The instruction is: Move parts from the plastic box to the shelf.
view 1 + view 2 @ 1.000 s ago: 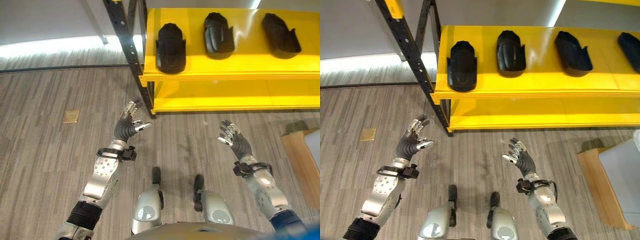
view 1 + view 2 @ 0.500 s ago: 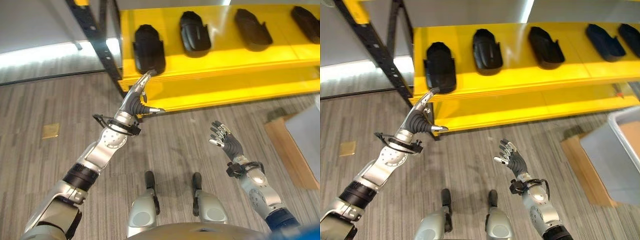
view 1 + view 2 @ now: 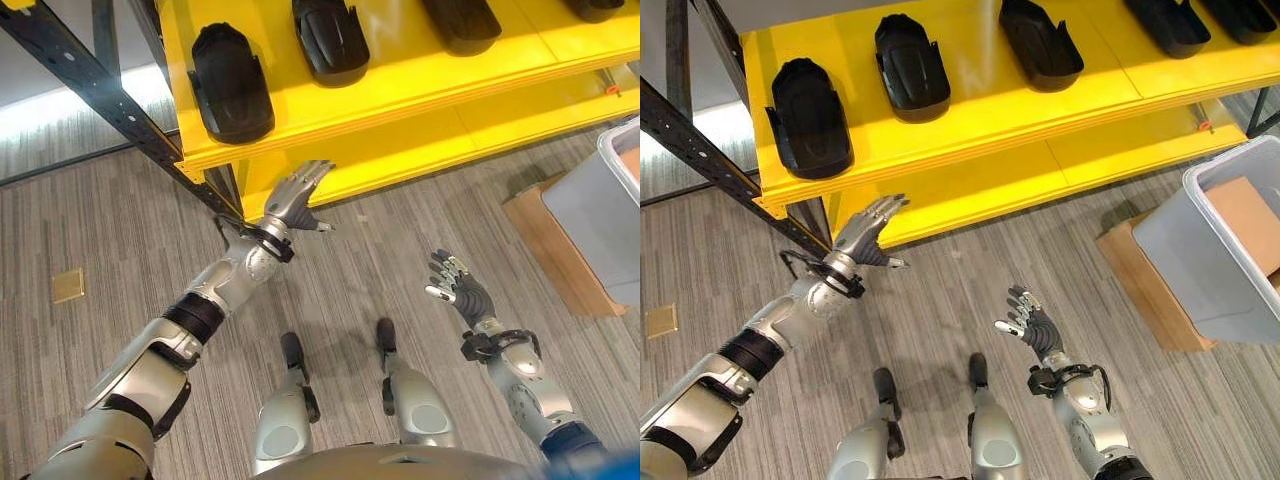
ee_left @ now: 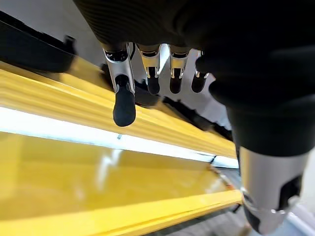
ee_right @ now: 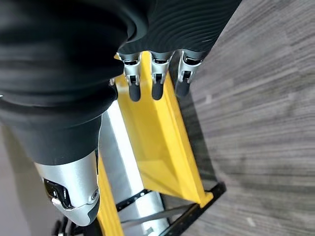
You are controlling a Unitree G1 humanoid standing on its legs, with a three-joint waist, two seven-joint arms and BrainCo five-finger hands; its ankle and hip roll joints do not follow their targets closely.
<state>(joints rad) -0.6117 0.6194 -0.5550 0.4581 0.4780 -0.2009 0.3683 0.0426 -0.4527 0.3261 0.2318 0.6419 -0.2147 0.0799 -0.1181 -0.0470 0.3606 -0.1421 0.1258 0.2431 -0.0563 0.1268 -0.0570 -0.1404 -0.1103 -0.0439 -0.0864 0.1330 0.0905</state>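
Note:
Several black moulded parts lie in a row on the yellow shelf's upper board. The grey plastic box stands on a brown box at the right, with a brown flat piece showing inside. My left hand is stretched out just below the front edge of the shelf, under the leftmost part, open and empty; its straight fingers point at the yellow boards. My right hand hovers over the floor, open and empty, well left of the box.
A black perforated upright carries the shelf's left corner, close to my left arm. The lower yellow board runs beneath the upper one. The brown box lies under the grey box. A small brass floor plate sits far left.
The view has swung to the right, bringing the grey box in. My left arm has stretched farther out under the shelf edge. The right hand holds its open pose.

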